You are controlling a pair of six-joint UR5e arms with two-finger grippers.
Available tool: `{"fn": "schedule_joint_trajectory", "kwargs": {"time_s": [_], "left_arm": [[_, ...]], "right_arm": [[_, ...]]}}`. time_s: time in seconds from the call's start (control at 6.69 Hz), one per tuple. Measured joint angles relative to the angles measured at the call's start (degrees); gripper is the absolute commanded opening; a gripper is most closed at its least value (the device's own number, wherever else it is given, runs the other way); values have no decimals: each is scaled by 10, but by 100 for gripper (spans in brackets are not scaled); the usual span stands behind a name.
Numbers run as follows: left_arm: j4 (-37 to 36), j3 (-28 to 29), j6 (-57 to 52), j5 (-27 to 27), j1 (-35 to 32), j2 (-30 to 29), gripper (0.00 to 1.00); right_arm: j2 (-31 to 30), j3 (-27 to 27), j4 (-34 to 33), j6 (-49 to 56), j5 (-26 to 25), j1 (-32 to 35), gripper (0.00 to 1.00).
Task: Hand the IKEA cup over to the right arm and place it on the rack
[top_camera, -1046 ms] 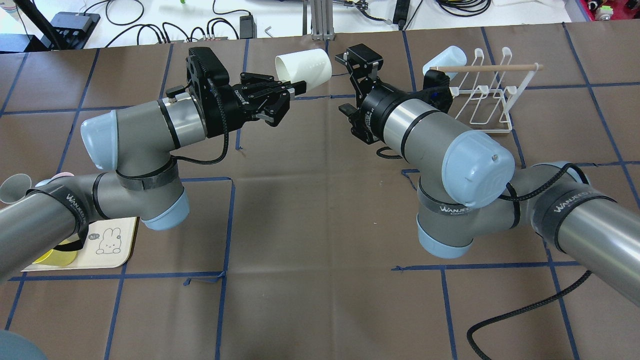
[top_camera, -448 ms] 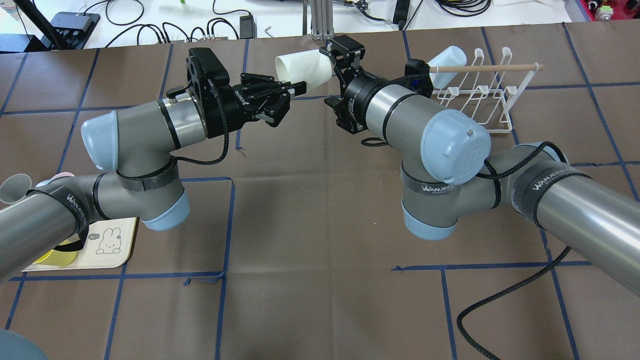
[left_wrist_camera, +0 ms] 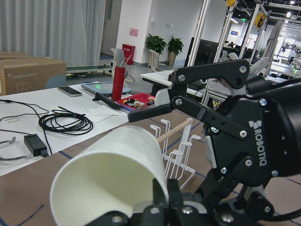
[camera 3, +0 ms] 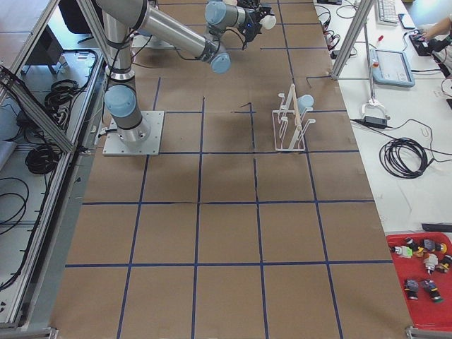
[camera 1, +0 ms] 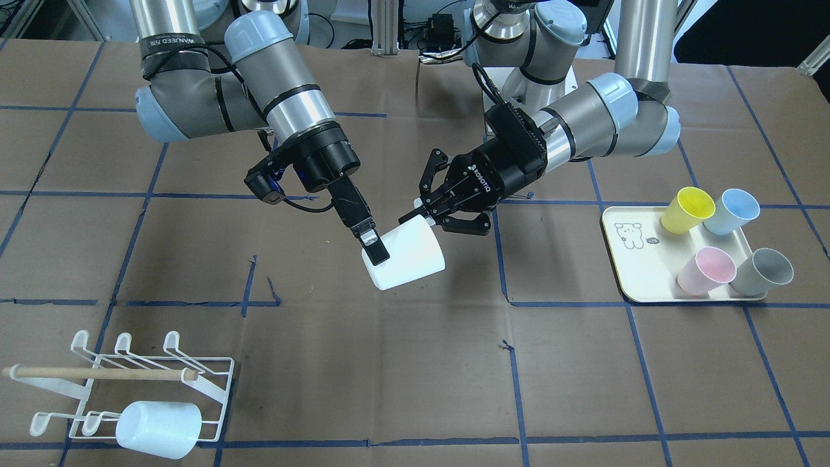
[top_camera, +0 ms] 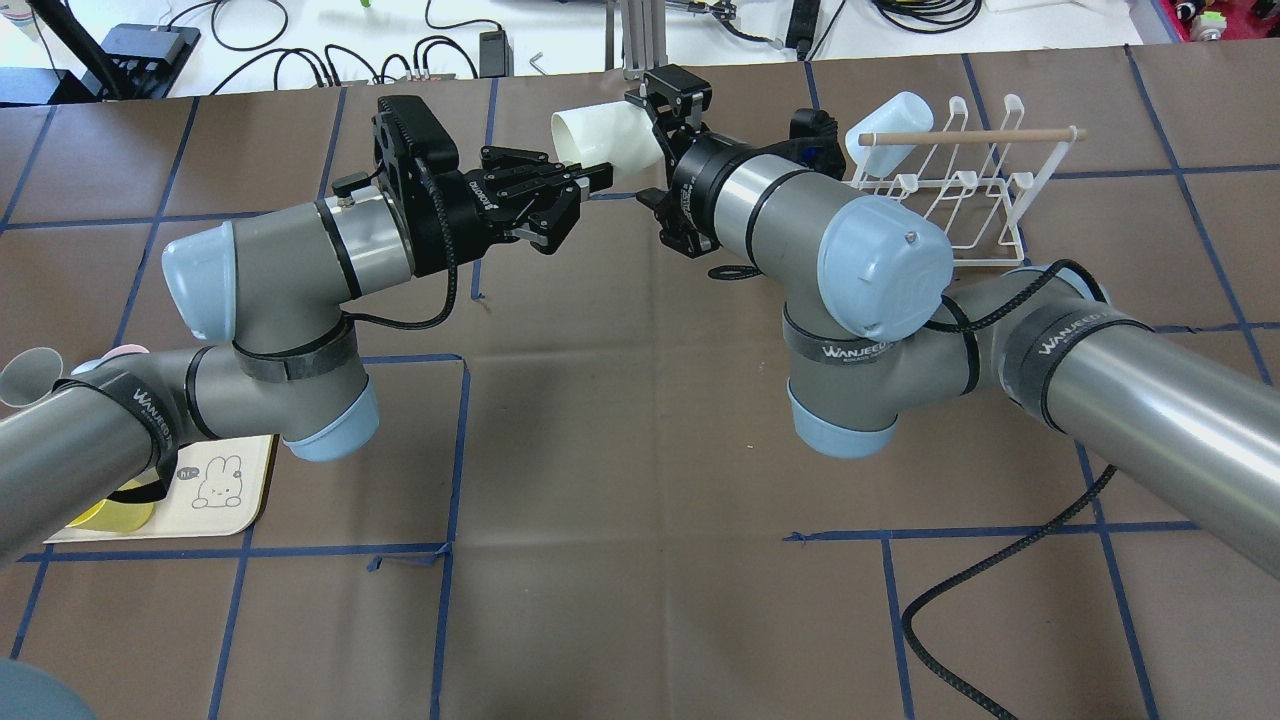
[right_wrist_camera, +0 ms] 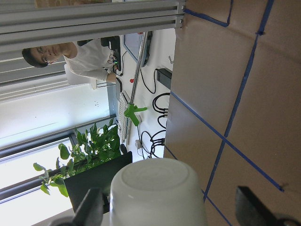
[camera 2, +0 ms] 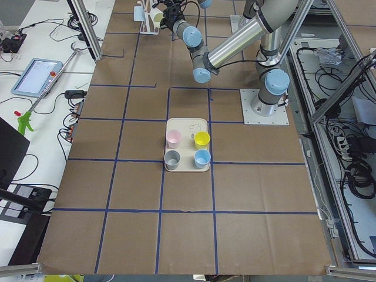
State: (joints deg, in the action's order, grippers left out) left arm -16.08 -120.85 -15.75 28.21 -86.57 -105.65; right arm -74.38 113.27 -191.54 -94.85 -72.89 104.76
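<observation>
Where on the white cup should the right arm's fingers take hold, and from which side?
Grip the white cup around its side wall near the closed base, coming from the base end. It lies sideways; the left gripper pinches the open rim, leaving the base free.

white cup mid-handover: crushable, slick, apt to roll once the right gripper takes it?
Probably light: the left gripper holds the white cup sideways by its rim. Wall looks thin and smooth, so likely slick and flexible; the right gripper, jaws open around the base end, should close gently. Tapered, it would likely roll in an arc if dropped.
</observation>
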Motion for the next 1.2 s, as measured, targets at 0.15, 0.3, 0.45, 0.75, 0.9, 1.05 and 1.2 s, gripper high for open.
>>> {"fn": "schedule_joint_trajectory", "kwargs": {"time_s": [0.15, 0.3, 0.45, 0.75, 0.9, 1.05, 1.2], "left_arm": [[0, 0, 2, 0, 0, 0, 13], [0, 0, 2, 0, 0, 0, 13], [0, 0, 3, 0, 0, 0, 13], [0, 0, 3, 0, 0, 0, 13], [0, 0, 3, 0, 0, 0, 14], [0, 0, 3, 0, 0, 0, 16], [0, 0, 3, 0, 0, 0, 21]], "right_arm": [[9, -15, 6, 0, 0, 3, 100], [16, -25, 9, -1, 0, 5, 100], [19, -30, 10, 0, 0, 6, 99], [20, -33, 10, 0, 0, 8, 81], [20, -32, 11, 0, 0, 8, 73], [20, -32, 11, 0, 1, 8, 66], [20, -32, 12, 1, 3, 8, 52]]}}
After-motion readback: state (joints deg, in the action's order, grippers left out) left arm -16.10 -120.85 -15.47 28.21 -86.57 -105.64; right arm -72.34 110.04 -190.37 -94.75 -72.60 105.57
